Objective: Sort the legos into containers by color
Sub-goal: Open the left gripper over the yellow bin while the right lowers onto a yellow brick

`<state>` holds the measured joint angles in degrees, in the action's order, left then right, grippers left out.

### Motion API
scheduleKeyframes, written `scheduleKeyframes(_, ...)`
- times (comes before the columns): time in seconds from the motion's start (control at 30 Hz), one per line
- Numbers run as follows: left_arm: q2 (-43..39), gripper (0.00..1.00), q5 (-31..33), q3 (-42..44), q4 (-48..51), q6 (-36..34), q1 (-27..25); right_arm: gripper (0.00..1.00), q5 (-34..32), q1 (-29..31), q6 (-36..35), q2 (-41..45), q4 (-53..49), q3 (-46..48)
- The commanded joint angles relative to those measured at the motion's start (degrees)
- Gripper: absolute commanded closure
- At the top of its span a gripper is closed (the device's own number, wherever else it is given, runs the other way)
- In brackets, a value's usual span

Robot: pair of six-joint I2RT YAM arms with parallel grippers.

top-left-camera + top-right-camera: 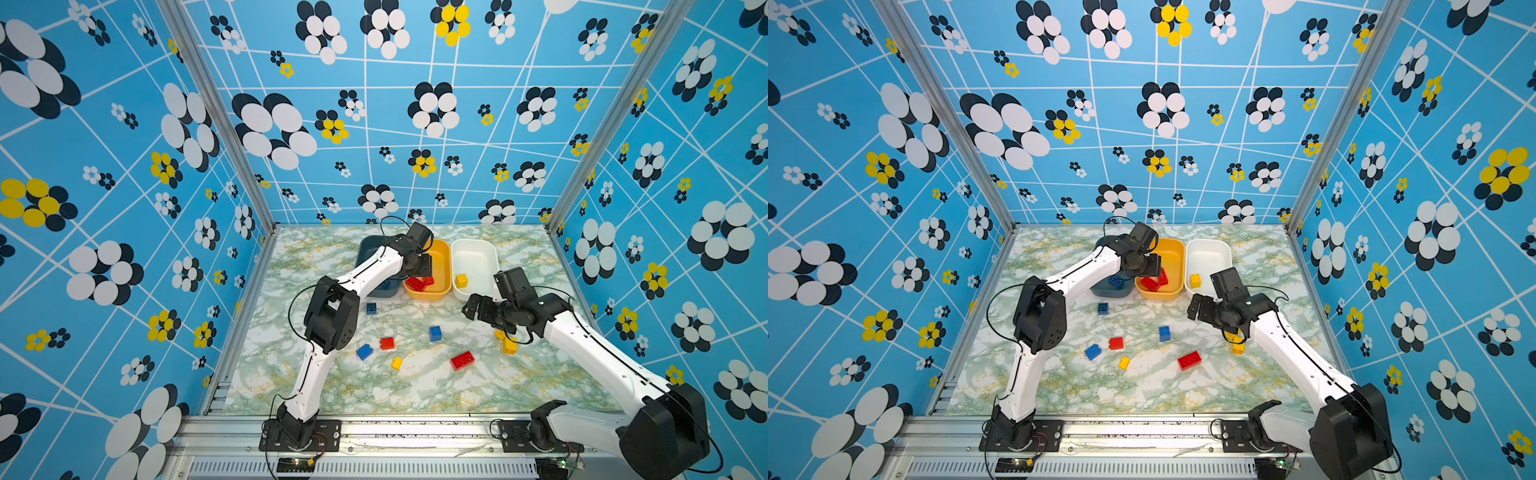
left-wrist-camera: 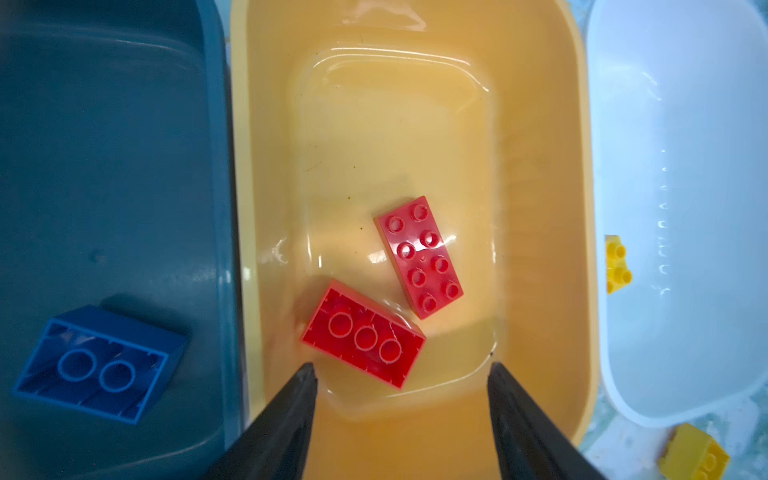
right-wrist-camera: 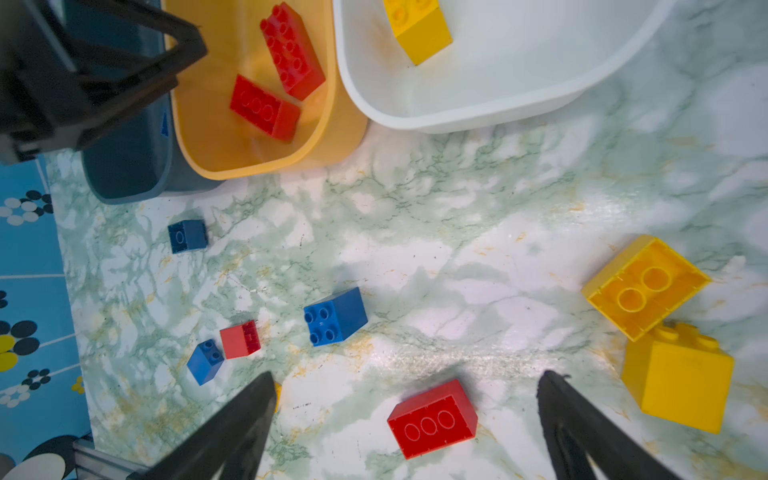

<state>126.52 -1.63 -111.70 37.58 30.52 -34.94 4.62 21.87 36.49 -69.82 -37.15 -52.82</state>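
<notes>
Three containers stand in a row at the back: a teal tub [image 1: 366, 249], an orange tub [image 1: 443, 257] and a white tub [image 1: 474, 252]. My left gripper [image 2: 402, 365] hangs open and empty over the orange tub, where two red legos [image 2: 363, 338] [image 2: 419, 255] lie. One blue lego [image 2: 99, 365] lies in the teal tub and a yellow one [image 1: 461, 280] in the white tub. My right gripper [image 3: 408, 375] is open above the table, over a loose red lego [image 3: 432, 417]. Two yellow legos [image 3: 677, 374] [image 3: 644, 286] lie beside it.
More legos lie loose mid-table: blue [image 1: 435, 333], small red [image 1: 387, 343], blue [image 1: 364, 351], small yellow [image 1: 397, 363], dark blue [image 1: 371, 307] near the teal tub. The left arm's elbow [image 1: 332, 316] hangs over the table's left side. Patterned walls close three sides; a metal rail [image 1: 374, 428] runs along the front.
</notes>
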Motion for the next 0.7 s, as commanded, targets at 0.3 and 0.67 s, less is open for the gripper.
scheduleKeyframes(0.3, -15.9, 0.23, -2.9, 17.3, -9.9, 2.4, 1.4, 0.02, -3.1, -10.0, 3.4, 1.8, -3.8, 6.0)
scheduleKeyframes(0.67, -27.2, 0.17, -4.9, 30.1, -13.0, 2.1, 5.1, 0.1, -6.0, -14.8, 1.8, -2.1, -2.9, 6.9)
